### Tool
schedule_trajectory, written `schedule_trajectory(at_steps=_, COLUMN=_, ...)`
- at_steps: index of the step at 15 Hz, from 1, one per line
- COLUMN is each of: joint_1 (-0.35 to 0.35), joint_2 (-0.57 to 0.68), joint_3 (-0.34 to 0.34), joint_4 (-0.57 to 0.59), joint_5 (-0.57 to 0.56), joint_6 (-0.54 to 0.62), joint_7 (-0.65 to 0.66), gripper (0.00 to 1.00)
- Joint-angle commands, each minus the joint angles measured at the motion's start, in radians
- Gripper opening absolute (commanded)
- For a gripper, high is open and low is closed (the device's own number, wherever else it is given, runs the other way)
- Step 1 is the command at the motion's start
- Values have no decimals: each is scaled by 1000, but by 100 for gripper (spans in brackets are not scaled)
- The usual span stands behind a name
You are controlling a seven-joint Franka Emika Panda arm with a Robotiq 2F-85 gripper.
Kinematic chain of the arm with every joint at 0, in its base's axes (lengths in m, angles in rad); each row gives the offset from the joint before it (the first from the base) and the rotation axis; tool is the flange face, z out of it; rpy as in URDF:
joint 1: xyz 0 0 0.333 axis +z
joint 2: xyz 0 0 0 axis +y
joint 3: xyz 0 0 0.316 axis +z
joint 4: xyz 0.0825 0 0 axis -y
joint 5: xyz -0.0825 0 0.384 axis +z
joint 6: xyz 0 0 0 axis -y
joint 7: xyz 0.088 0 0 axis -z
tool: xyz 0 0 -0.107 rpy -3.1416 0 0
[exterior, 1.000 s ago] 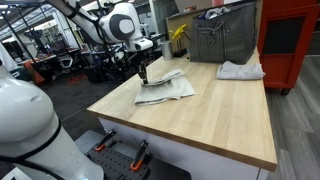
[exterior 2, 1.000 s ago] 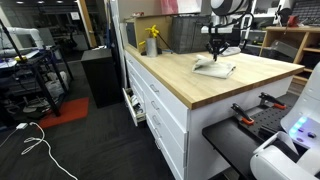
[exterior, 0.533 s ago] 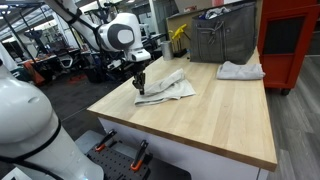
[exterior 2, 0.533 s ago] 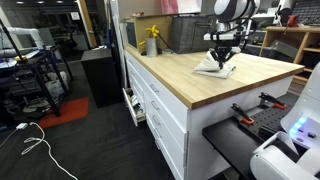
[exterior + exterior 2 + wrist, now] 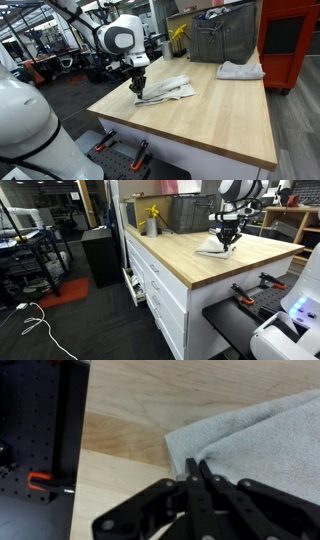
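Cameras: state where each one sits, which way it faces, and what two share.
Exterior view: off the table corner, facing along its top; arm and gripper show.
Exterior view: in the aisle, facing the drawers side-on; arm shows close by.
Wrist view: above the gripper, facing down; jaws shut on the towel.
Shared: both exterior views show the towel.

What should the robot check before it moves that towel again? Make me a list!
1. The gripper is shut: ok, jaws pressed together.
2. The grey towel is pinched at its edge: ok, seen in the wrist view.
3. Enough cloth sits in the pinch: cannot tell.
4. The table has bare wood beside the grey towel: ok.
5. The other towel lies well apart: ok.
6. The grey towel lies flat: not ok, it is bunched and wrinkled.
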Motion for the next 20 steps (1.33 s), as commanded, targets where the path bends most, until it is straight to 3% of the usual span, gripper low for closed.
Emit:
schedule_trajectory(at_steps=1, joint_1=21, joint_2=-87, joint_3=23, joint_4=-40, joint_5=71, joint_6=-28, joint_7=14, gripper=1)
schedule_trajectory(at_steps=11, joint_1=15, joint_2=-91, joint_3=49, joint_4=-99, joint_5=86, joint_6=-20, joint_7=33, gripper=1)
schedule_trajectory(at_steps=20, joint_1=-10, joint_2=-60, joint_3=41, joint_4=-74, joint_5=78, joint_6=-29, joint_7=85, gripper=1)
